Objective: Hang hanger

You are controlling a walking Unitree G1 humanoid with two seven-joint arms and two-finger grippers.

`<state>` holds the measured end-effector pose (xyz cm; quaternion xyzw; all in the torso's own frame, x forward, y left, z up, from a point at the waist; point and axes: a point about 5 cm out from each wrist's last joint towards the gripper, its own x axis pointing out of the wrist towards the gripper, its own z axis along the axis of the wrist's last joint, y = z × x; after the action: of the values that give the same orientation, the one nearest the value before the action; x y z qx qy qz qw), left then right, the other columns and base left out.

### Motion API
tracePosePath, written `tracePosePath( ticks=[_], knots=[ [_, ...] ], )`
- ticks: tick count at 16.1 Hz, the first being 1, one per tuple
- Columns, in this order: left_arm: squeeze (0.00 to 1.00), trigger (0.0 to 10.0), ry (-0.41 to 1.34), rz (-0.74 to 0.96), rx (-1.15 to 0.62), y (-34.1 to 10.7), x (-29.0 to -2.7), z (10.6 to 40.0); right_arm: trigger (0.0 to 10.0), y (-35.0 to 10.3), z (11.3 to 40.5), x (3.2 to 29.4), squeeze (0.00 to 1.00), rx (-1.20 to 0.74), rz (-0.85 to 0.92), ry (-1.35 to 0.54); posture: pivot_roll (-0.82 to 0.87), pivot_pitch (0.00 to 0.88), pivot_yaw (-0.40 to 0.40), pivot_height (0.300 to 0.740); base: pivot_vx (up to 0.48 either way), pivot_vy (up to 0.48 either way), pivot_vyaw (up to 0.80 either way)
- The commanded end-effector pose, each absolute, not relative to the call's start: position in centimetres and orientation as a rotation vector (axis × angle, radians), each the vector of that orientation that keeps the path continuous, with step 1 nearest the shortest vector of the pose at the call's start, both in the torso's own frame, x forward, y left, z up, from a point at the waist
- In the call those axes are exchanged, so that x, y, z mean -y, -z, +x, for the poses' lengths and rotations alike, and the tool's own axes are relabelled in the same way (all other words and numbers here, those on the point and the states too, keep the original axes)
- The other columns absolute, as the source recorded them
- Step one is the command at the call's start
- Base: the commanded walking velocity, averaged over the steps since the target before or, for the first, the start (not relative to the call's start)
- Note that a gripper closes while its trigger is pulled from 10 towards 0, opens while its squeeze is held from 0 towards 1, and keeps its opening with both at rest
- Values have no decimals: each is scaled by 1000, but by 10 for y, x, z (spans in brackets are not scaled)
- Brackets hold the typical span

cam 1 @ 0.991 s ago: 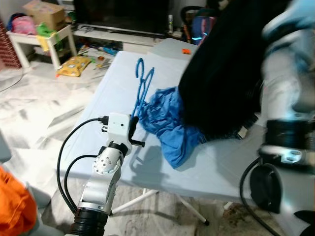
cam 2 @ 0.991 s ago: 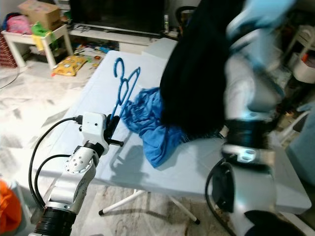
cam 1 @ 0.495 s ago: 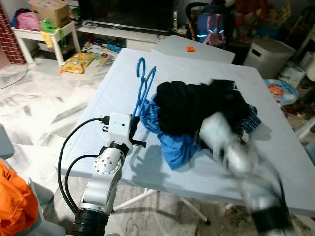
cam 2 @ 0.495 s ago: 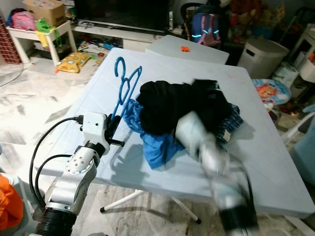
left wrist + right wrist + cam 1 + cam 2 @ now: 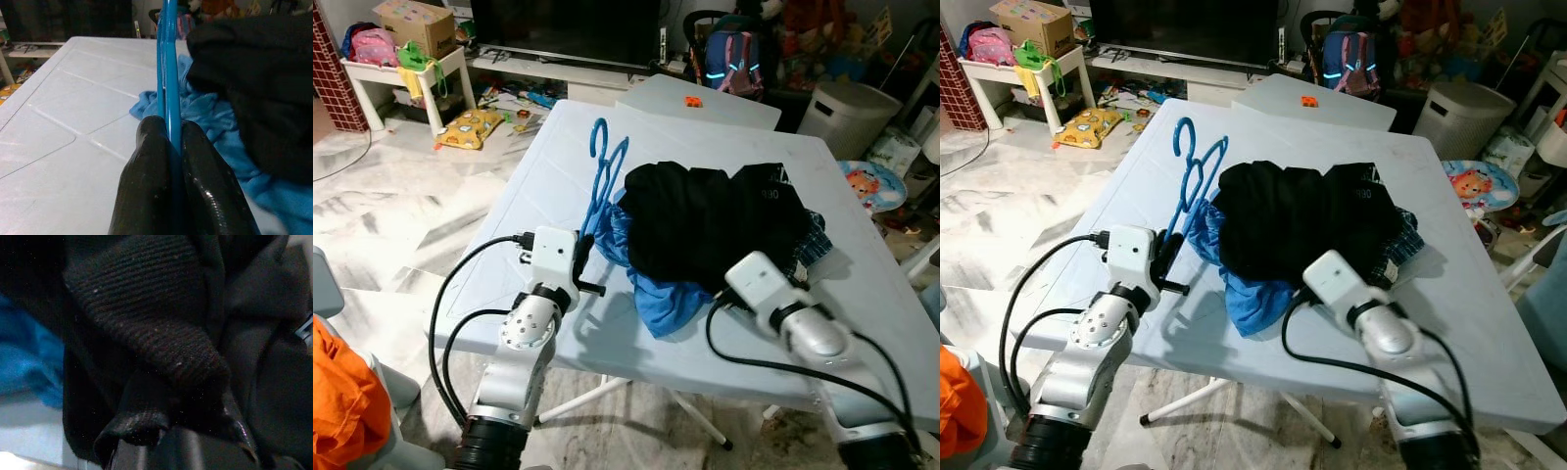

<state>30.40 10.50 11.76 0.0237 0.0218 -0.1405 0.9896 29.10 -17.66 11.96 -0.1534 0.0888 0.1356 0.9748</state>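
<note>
A blue hanger stands tilted over the light blue table (image 5: 538, 206), hook pointing away from me. My left gripper (image 5: 168, 128) is shut on the hanger's bar (image 5: 166, 63) near the table's left side. A black garment (image 5: 705, 220) lies heaped mid-table on top of a blue garment (image 5: 654, 302). My right arm (image 5: 773, 294) reaches in from the front edge, and my right gripper (image 5: 188, 428) is buried in a fold of the black garment (image 5: 146, 323), shut on it. The fabric hides its tips.
A smaller table (image 5: 705, 98) stands behind this one. Toys and clutter lie on the floor at the back left beside a white side table (image 5: 401, 69). A white bin (image 5: 837, 113) is at the back right. Something orange (image 5: 342, 401) is at my lower left.
My right arm has come down from high up with the black garment, which now lies heaped on the blue one. The left gripper and hanger have stayed put.
</note>
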Motion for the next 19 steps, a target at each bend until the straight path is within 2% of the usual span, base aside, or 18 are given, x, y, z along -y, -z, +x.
tracePosePath(
  ticks=[1,5,8,10,12,15,17,18,19],
  knots=[
    [0,10000,285,66,-44,-118,-108,304,10000,-127,286,184,1000,-158,-299,-270,78,0,-89,740,0,0,0],
    [0,10000,286,78,-37,-121,-107,308,10000,-146,275,205,1000,-101,-287,-249,59,0,-79,740,0,0,0],
    [0,10000,316,88,-34,-119,-105,305,10000,-146,263,221,1000,-136,-290,-260,56,0,-76,740,0,0,0],
    [0,10000,319,90,-35,-119,-107,304,10000,-142,257,221,1000,-159,-292,-297,60,0,-77,740,0,0,0],
    [0,10000,328,93,-55,-114,-110,301,10000,-136,243,211,1000,-191,-257,-422,61,0,-75,740,0,0,0],
    [0,10000,341,96,-50,-115,-105,302,10000,-139,251,207,1000,-147,-316,-391,59,0,-71,740,0,0,0],
    [0,10000,352,98,-42,-117,-104,302,10000,-147,250,198,1000,-95,-266,-451,61,0,-72,740,0,0,0],
    [0,10000,357,103,-38,-117,-105,302,10000,-146,243,194,769,-121,-266,-514,64,0,-72,740,0,0,0],
    [0,10000,357,109,-40,-116,-107,302,10000,-145,241,195,769,-124,-301,-514,64,0,-72,740,0,0,0]
  ],
)
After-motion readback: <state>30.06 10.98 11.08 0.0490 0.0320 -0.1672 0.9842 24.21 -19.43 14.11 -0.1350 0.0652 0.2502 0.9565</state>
